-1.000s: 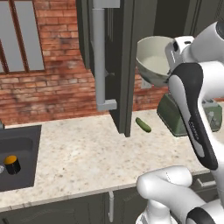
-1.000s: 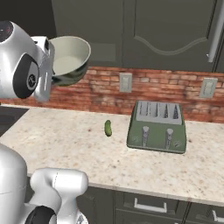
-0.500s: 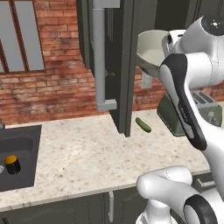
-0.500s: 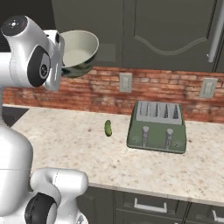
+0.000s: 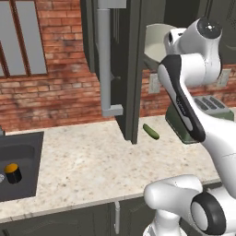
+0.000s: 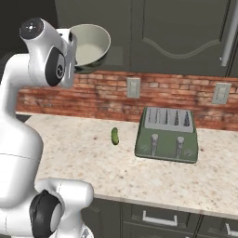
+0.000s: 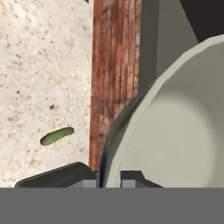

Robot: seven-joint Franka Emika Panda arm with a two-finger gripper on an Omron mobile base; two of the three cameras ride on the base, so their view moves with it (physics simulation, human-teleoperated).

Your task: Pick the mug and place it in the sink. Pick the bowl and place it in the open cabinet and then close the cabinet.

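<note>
Since a second ago your arm has swung the bowl [image 6: 89,43] higher and further right in the right base view, so it now hangs level with the upper cabinet [image 6: 186,35], up above the brick wall. In the left base view the bowl [image 5: 154,44] sits just beyond the edge of the open cabinet door [image 5: 131,69], partly hidden behind the white arm. Your pincer [image 7: 109,177] is pinching the bowl's rim: in the hand view the two dark tips stand either side of the rim at the bottom, with the pale inside of the bowl [image 7: 175,131] to the right. The bowl is tipped, its opening turned toward the right base camera.

Down on the countertop [image 5: 92,161] a small green pickle [image 5: 150,131] lies near the foot of the door, and the green toaster [image 6: 167,135] stands to its right, well apart from it. The mug [image 5: 12,173] is in the sink [image 5: 20,184] at the left, upright, its orange inside showing.
</note>
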